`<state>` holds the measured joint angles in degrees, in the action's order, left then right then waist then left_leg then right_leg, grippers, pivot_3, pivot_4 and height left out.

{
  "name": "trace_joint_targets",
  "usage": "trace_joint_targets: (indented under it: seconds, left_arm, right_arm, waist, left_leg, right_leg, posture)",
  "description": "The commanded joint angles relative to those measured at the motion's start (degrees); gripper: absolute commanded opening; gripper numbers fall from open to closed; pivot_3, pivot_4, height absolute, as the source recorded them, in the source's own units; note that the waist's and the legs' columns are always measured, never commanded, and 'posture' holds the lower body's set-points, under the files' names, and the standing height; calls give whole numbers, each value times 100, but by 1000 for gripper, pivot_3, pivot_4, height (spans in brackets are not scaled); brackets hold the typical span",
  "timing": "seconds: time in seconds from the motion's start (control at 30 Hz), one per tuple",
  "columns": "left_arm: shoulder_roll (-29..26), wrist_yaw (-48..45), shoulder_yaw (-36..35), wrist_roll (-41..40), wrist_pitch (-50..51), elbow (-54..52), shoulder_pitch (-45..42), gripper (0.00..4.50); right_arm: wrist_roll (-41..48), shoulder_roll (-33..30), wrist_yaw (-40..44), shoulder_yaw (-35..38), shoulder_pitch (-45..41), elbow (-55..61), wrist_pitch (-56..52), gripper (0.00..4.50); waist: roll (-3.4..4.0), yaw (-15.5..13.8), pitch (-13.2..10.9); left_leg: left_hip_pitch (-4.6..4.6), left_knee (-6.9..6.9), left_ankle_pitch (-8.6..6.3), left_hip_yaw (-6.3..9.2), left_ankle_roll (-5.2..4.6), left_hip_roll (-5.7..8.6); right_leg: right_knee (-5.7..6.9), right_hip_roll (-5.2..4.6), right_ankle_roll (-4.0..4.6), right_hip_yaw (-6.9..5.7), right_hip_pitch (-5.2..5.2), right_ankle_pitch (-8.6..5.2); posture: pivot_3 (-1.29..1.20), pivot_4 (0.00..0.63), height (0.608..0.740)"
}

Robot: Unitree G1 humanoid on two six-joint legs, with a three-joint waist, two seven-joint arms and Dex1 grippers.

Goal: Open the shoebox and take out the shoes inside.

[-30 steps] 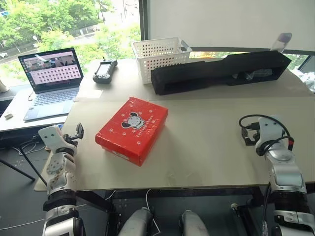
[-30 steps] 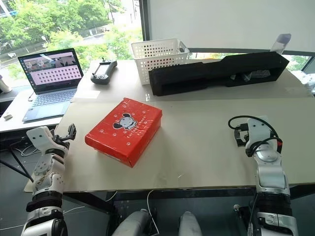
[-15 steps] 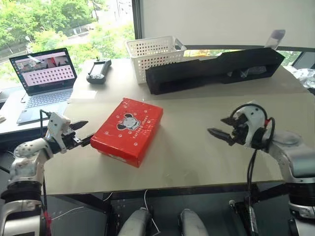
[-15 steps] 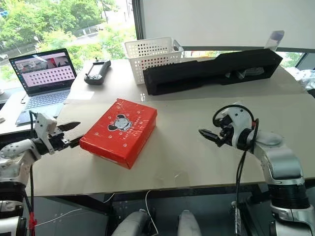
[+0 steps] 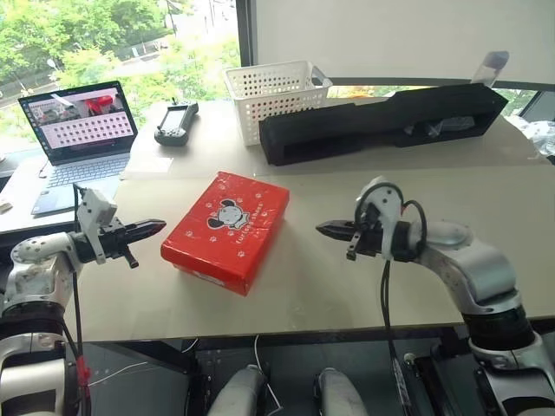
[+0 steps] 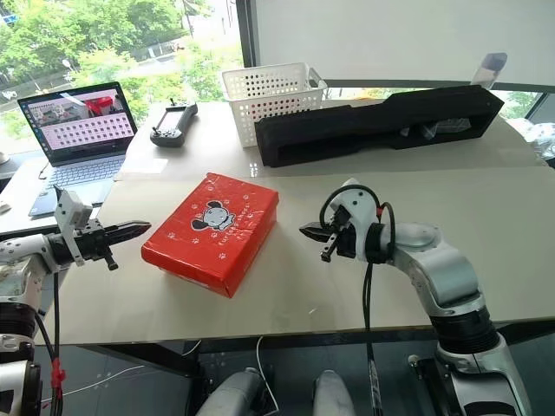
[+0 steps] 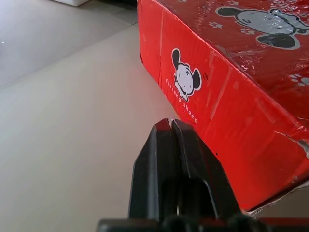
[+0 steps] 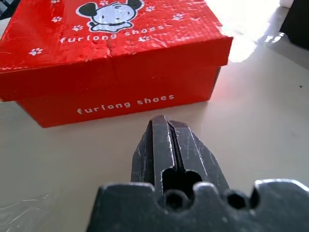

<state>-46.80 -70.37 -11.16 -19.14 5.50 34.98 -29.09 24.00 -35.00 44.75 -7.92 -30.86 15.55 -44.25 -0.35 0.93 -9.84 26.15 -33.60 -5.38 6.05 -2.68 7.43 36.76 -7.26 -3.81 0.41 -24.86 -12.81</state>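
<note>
Bare table [image 5: 347, 286] around shoebox [image 5: 227, 228] (both flanks)

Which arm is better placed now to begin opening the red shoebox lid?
Left, probably. The left gripper, shut, points at the shoebox from just beside it. The right gripper, also shut, is farther off.

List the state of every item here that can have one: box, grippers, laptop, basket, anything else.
Shoebox: lid shut, flat on the table, untouched.
Left gripper: jaws shut, empty, pointing at the shoebox's left side, apart from it.
Right gripper: jaws shut, empty, pointing at the shoebox's right side, apart from it.
Laptop: open, screen on.
White basket: upright; contents cannot be told.
Long black box: lying on its side, open face forward.
</note>
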Motion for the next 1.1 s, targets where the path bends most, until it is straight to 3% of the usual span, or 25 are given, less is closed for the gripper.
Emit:
trace_joint_targets:
  seconds: [0.03, 0.33, 0.6, 0.83, 1.1]
  left_arm:
    - [50, 252, 350, 558, -496, 274, -204, 57]
    - [749, -44, 1078, 630, -335, -712, -173, 57]
    - [961, -7, 1206, 477, 257, -1949, 150, 57]
    - [1244, 141, 1309, 611, 199, -1836, -56, 57]
    - [2415, 335, 1874, 1021, -214, -1062, -809, 57]
  right_arm:
    - [-271, 184, -161, -375, -237, 19, -39, 0]
    - [-850, 1029, -378, -1154, -717, -803, 169, 0]
    - [-1132, 1456, -356, -1172, -983, -1296, 350, 0]
    - [-1245, 1173, -176, -902, -892, -1383, 386, 0]
    - [-1259, 289, -9, -327, -456, -1248, 319, 0]
  waist:
    - [0, -1, 0]
    - [-6, -6, -3]
    - [-5, 7, -2]
    - [-5, -25, -2]
    - [-7, -169, -2]
  left_leg:
    - [0, -1, 0, 0, 0, -1]
    - [10, -15, 1, -3, 0, 1]
    - [3, -19, 3, -3, 3, -6]
    - [3, -19, 4, -4, 5, -10]
    - [3, -29, 4, -8, 6, -5]
  right_leg:
    - [0, 1, -3, 0, 1, 1]
    - [0, 35, 11, 4, -9, 19]
    - [2, 57, 14, 16, -7, 28]
    - [3, 68, 20, 21, -9, 32]
    - [-7, 65, 7, 19, 30, 39]
  posture:
    - [0, 150, 738]
    - [0, 150, 738]
    - [0, 150, 738]
    - [0, 150, 738]
    - [0, 150, 738]
